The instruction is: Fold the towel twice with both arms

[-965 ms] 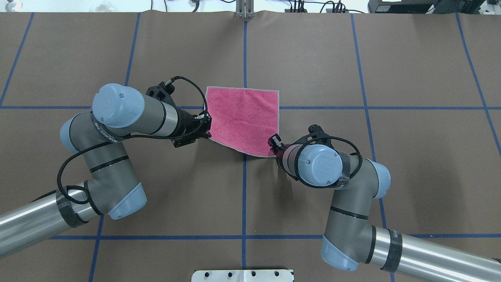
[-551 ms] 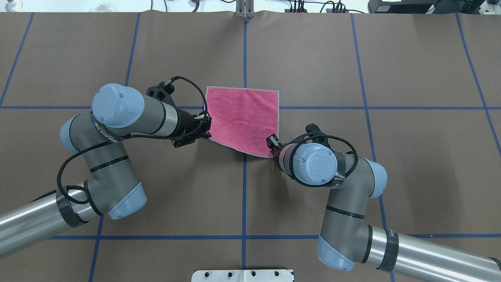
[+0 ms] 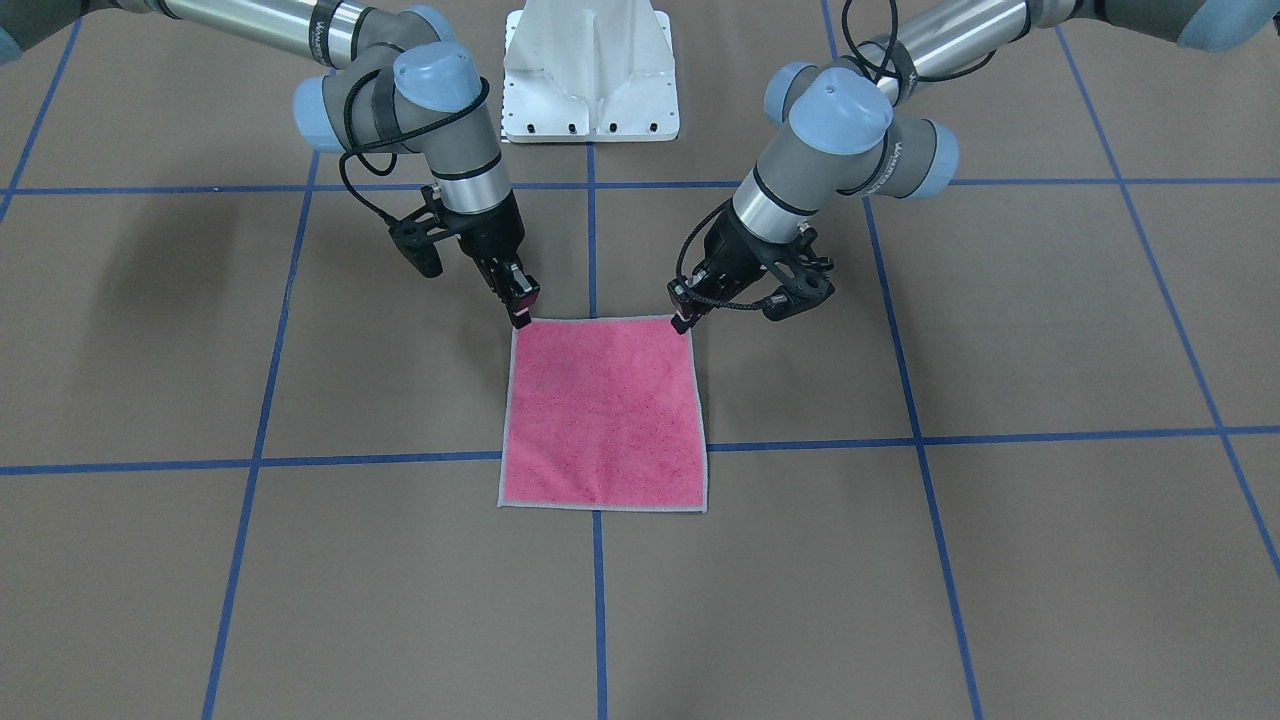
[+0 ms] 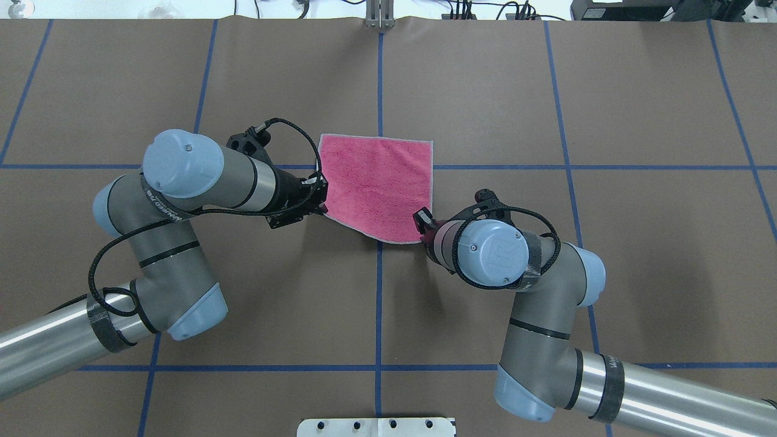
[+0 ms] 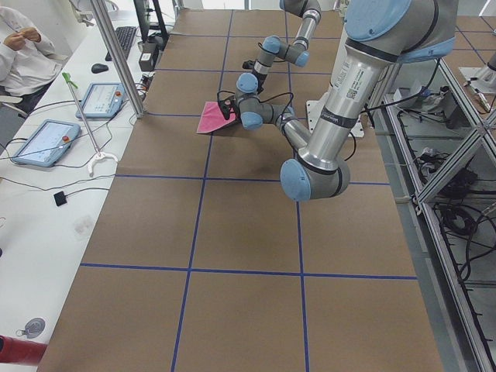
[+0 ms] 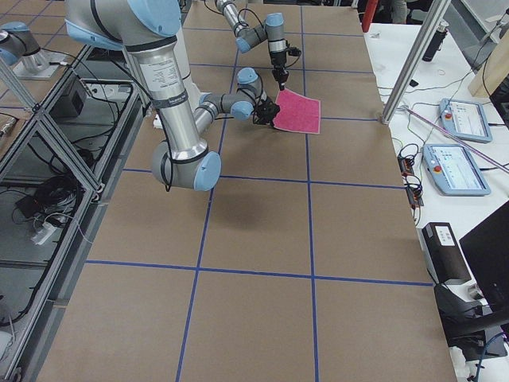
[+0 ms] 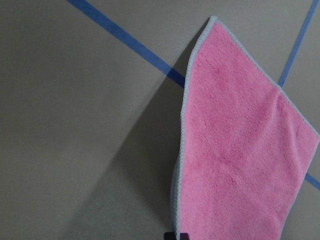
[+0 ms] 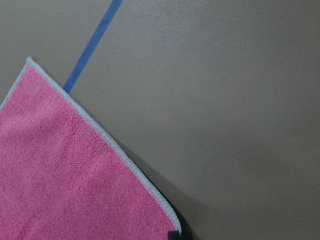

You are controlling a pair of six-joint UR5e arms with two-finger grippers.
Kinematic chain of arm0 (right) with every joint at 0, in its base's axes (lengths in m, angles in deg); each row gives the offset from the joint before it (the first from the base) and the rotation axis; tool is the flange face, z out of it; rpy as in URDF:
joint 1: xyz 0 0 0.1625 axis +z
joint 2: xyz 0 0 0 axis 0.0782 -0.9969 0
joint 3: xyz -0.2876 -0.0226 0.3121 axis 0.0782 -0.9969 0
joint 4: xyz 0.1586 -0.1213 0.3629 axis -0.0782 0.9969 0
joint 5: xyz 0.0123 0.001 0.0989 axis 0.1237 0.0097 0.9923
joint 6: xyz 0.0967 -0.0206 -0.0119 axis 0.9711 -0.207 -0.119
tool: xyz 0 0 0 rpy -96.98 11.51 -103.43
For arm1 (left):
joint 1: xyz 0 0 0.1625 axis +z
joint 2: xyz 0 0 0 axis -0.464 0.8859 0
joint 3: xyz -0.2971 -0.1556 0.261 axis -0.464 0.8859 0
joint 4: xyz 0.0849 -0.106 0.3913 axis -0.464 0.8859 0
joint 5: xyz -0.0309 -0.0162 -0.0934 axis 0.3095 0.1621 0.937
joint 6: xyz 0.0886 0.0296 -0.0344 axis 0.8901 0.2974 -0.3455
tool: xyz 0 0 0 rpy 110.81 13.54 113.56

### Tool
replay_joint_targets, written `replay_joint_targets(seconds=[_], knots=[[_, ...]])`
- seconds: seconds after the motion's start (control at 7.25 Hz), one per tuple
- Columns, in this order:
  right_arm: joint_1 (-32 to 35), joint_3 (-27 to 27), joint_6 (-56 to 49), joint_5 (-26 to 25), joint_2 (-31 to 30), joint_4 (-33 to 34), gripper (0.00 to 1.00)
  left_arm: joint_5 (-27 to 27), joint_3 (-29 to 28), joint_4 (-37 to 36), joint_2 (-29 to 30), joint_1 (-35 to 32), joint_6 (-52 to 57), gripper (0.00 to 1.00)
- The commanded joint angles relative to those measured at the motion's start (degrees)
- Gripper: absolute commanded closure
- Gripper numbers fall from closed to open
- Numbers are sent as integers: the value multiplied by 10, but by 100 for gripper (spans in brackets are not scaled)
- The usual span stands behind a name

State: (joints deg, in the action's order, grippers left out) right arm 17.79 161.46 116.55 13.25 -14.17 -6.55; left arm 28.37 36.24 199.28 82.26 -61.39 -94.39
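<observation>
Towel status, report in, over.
Left gripper shut on one robot-side corner, right gripper shut on the other. Towel pink side up, unfolded, robot-side edge lifted off the table. Nothing seen blocking the fold.

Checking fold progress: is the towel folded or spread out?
Spread: the towel shows one full pink face; left gripper and right gripper pinch its robot-side corners.

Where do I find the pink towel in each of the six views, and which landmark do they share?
Front-facing: towel at centre.
Overhead: towel upper centre.
Exterior left: towel small, upper left-centre.
Exterior right: towel small, upper centre-right.
Left wrist: towel fills the right half.
Right wrist: towel in the lower left.
Shared landmark: blue tape line running under the towel.
</observation>
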Motion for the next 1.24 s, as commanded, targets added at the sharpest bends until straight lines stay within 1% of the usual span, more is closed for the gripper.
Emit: replay_joint_targets(seconds=[0.0,0.14,0.28,0.55,0.69,0.96,1.1], knots=[[8,17,-2,4,-4,0,100,1,4,-1,-1,0,0,100],[9,38,-4,7,-17,1,100,3,13,-2,-6,1,0,100],[10,61,-5,12,-33,3,100,19,22,-3,-10,1,0,100],[12,95,-5,14,-41,21,100,20,49,-3,-32,10,0,100],[12,118,-5,15,-55,25,100,20,59,-3,-36,11,0,100],[10,164,-5,27,-56,71,100,21,90,-6,-53,12,-1,100],[9,172,-5,27,-55,82,100,22,97,-8,-54,12,-1,100]])
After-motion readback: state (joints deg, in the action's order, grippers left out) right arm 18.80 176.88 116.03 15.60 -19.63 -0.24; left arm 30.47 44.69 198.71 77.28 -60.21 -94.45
